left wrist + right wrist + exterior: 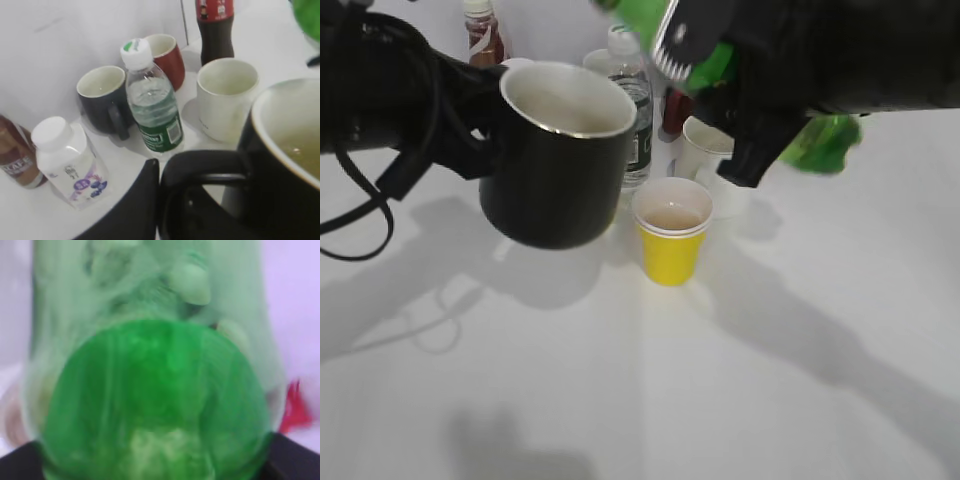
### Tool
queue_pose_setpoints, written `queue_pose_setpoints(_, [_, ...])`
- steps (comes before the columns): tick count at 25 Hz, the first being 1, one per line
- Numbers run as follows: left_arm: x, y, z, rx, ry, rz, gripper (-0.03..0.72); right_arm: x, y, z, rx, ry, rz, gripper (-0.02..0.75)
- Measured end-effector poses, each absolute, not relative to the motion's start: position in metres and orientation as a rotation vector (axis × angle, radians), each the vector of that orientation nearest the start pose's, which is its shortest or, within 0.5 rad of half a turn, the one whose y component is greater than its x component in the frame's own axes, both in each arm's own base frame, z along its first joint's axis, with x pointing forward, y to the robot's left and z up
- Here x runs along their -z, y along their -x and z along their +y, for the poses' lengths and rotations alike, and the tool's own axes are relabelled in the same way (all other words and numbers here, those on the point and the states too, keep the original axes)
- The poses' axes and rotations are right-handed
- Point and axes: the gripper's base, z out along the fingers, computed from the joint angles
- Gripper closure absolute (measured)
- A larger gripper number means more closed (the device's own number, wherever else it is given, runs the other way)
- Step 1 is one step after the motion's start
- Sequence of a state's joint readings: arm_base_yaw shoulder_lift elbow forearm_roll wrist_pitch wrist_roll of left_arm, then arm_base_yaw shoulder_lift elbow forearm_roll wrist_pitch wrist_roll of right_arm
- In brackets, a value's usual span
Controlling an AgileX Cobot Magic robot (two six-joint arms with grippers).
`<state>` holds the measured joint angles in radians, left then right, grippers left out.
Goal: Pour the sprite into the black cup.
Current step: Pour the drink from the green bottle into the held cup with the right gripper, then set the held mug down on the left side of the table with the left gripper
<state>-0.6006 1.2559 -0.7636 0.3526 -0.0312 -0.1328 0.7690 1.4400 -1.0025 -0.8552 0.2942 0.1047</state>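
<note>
My left gripper [488, 130] is shut on the handle of the black cup [560, 160] and holds it above the table at the left. In the left wrist view the cup [280, 165] fills the lower right, white inside with some pale liquid, its handle against my left gripper [165, 200]. My right gripper [740, 100] is shut on the sprite [820, 140], a green bottle tilted across the top right, its upper end [645, 15] near the top edge above the cup. The sprite [155, 405] fills the right wrist view, blurred.
A yellow paper cup [672, 232] stands mid-table below the cup. Behind it are a small clear water bottle [152, 100], a white cup [226, 97], a narrow dark mug [102, 97], a dark red mug [167, 57], a cola bottle [215, 25], a white jar [67, 160] and a brown bottle [15, 157].
</note>
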Motion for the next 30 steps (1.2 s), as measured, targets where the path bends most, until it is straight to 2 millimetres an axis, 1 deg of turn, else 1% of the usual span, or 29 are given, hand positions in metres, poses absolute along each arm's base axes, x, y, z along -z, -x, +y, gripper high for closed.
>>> queue_pose_setpoints(2, [-0.293,-0.228,-0.151,0.259,-0.762,1.775,0.641,-0.297,-0.248,0.197,0.068,1.190,1.713,0.317])
queue_pose_setpoints(3, [-0.295,-0.231,-0.148,0.255,-0.744,1.766,0.641,-0.297,-0.252,0.186,0.018,1.109,1.739,0.317])
queue_pose_setpoints(5, [-0.296,-0.237,-0.140,0.251,-0.700,1.738,0.641,-0.295,-0.262,0.160,-0.057,0.923,1.788,0.317])
queue_pose_setpoints(7, [-0.290,-0.245,-0.128,0.254,-0.634,1.709,0.641,-0.289,-0.269,0.133,-0.099,0.763,1.804,0.317])
queue_pose_setpoints(8, [-0.284,-0.248,-0.122,0.266,-0.590,1.700,0.641,-0.284,-0.272,0.120,-0.121,0.673,1.807,0.317])
queue_pose_setpoints(10, [-0.265,-0.256,-0.105,0.271,-0.479,1.714,0.641,-0.273,-0.275,0.098,-0.167,0.514,1.784,0.317])
queue_pose_setpoints(11, [-0.251,-0.259,-0.096,0.268,-0.430,1.729,0.641,-0.267,-0.275,0.090,-0.204,0.434,1.750,0.317])
queue_pose_setpoints(12, [-0.241,-0.262,-0.089,0.266,-0.392,1.726,0.641,-0.261,-0.275,0.084,-0.232,0.372,1.718,0.317])
queue_pose_setpoints(13, [-0.226,-0.266,-0.079,0.256,-0.349,1.745,0.641,-0.256,-0.273,0.081,-0.260,0.334,1.671,0.317])
queue_pose_setpoints(14, [-0.216,-0.268,-0.074,0.251,-0.323,1.751,0.641,-0.250,-0.272,0.079,-0.279,0.311,1.640,0.317])
queue_pose_setpoints(16, [-0.193,-0.272,-0.065,0.250,-0.276,1.762,0.641,-0.240,-0.270,0.078,-0.296,0.301,1.633,0.317])
queue_pose_setpoints(19, [-0.173,-0.280,-0.063,0.269,-0.227,1.728,0.641,-0.223,-0.271,0.079,-0.303,0.313,1.680,0.317])
queue_pose_setpoints(20, [-0.163,-0.283,-0.063,0.273,-0.213,1.734,0.641,-0.220,-0.271,0.079,-0.303,0.313,1.690,0.317])
queue_pose_setpoints(23, [-0.146,-0.288,-0.062,0.282,-0.178,1.715,0.641,-0.218,-0.272,0.079,-0.305,0.312,1.697,0.317])
queue_pose_setpoints(26, [-0.123,-0.289,-0.062,0.275,-0.169,1.772,0.641,-0.219,-0.272,0.079,-0.307,0.312,1.690,0.317])
queue_pose_setpoints(27, [-0.119,-0.290,-0.062,0.276,-0.169,1.770,0.643,-0.219,-0.272,0.079,-0.307,0.311,1.689,0.317])
queue_pose_setpoints(30, [-0.117,-0.291,-0.062,0.274,-0.178,1.745,0.643,-0.219,-0.272,0.080,-0.307,0.318,1.689,0.317])
